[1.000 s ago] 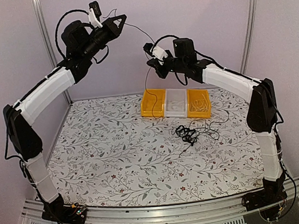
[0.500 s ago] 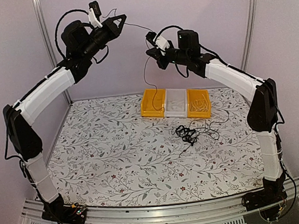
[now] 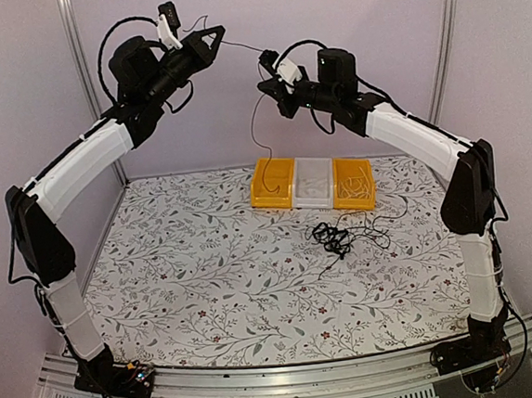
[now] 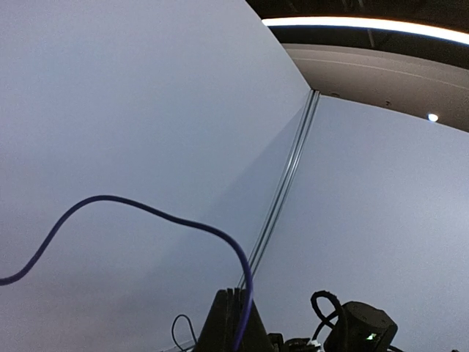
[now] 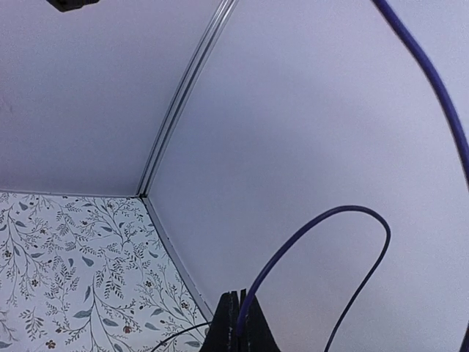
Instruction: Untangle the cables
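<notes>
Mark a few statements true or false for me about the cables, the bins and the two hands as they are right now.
1. The left hand and right hand are both raised, each shut on a thin cable strung between them. True.
2. The cable clump is held in the air. False: it lies on the table.
3. All three bins are yellow. False: the middle bin is white, between two yellow ones.
4. A strand hangs from the right hand toward the left yellow bin. True.
</notes>
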